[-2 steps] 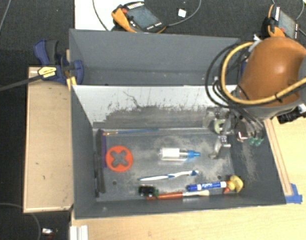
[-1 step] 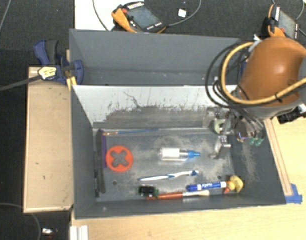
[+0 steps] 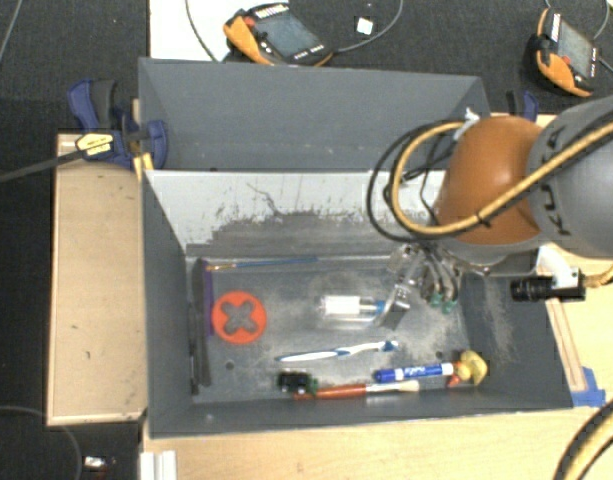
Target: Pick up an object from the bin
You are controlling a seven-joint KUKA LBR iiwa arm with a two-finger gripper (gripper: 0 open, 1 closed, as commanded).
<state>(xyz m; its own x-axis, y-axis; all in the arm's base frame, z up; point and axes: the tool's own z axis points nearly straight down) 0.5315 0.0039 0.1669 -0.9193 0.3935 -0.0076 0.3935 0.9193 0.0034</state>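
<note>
Starting at the left of the bin [image 3: 171, 268], I see a dark rod [image 3: 195, 323] lying along the wall, then an orange disc [image 3: 238, 318] with a cross cut in it, flat on the floor. A thin pencil [image 3: 261, 263] lies along the back edge. Toward the front there is a small black clip [image 3: 296, 381], an orange pen [image 3: 346, 392] beside it, and a white and blue toothbrush [image 3: 336, 352] just behind them. Mid-floor is a clear plastic piece [image 3: 348, 308], and the gripper [image 3: 401, 298] is low in the bin just to its right, close to it or touching; I cannot tell which. I also cannot tell whether the gripper is apart or together, and I see nothing in it. Further right lie a blue marker [image 3: 416, 373] and a yellow lump [image 3: 472, 368]. By my reading the pick is not yet made: everything rests on the floor, so grasp and lift are still to do
</note>
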